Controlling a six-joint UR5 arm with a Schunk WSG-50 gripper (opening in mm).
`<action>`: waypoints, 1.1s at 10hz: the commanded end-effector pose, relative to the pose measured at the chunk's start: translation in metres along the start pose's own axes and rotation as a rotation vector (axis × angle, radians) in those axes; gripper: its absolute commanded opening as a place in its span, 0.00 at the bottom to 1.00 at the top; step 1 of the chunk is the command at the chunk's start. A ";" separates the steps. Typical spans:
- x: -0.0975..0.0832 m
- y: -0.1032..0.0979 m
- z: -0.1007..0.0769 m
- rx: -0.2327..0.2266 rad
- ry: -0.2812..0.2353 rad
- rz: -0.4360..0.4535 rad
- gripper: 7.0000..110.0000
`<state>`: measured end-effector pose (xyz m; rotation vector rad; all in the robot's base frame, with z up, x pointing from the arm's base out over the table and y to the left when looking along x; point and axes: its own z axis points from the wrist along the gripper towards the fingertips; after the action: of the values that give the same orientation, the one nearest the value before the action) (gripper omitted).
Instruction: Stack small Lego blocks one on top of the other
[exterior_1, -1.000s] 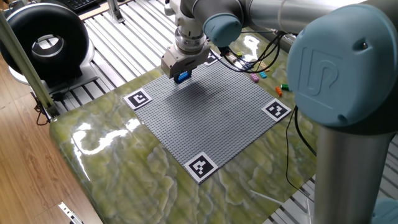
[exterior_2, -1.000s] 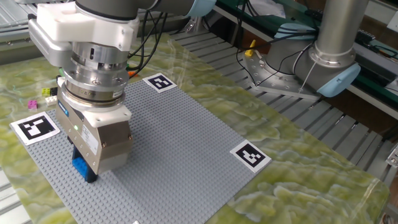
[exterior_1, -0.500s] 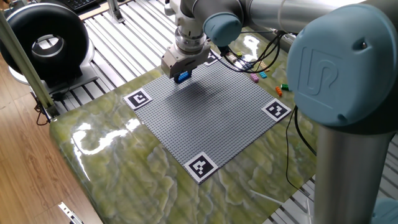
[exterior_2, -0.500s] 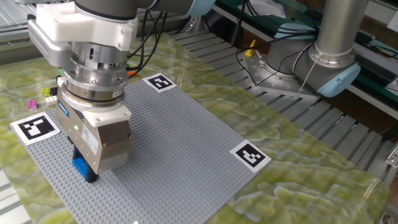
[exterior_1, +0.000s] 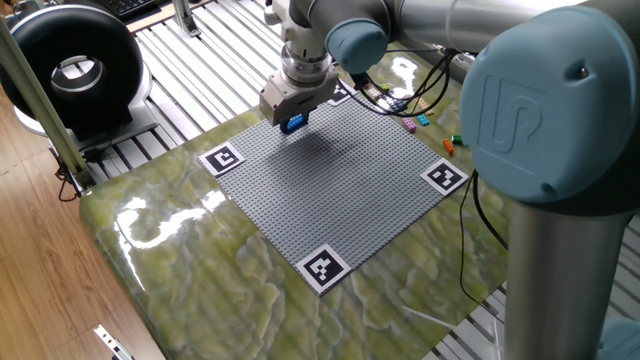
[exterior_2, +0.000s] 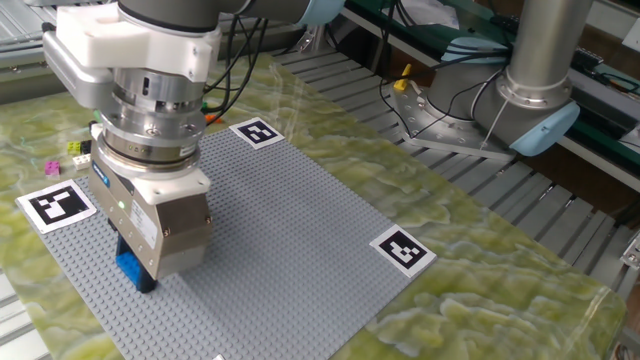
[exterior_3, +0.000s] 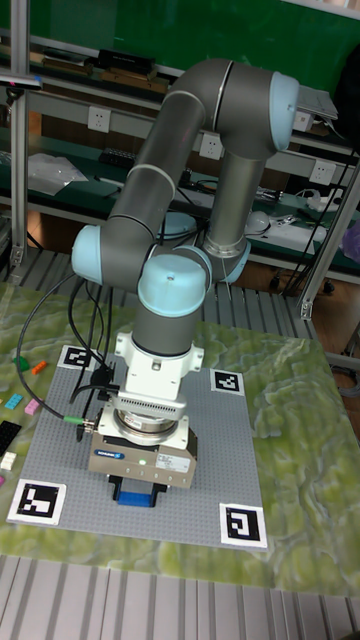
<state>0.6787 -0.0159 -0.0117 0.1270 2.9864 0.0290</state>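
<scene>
Blue Lego block (exterior_2: 131, 268) | clamped in fingers (exterior_2: 140, 282) | on grey baseplate (exterior_2: 290, 230)

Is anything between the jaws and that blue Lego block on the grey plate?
Nothing visible. The gripper is already down over the blue Lego block, which shows just under it on the grey baseplate. The jaws actually clamp it. The loose blocks lie off the plate.

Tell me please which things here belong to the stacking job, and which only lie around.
For the job:
- blue Lego block, between the gripper jaws on the baseplate
- loose small blocks beyond the plate's far edge
- pink and yellow blocks
- grey baseplate

Only lying about:
- marker tags
- cables
</scene>
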 end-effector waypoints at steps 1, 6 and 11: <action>-0.003 0.001 0.000 0.000 -0.007 0.029 0.00; -0.004 0.003 0.001 -0.016 -0.022 0.033 0.00; -0.006 0.004 0.004 -0.042 -0.037 0.029 0.00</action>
<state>0.6821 -0.0131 -0.0127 0.1571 2.9616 0.0526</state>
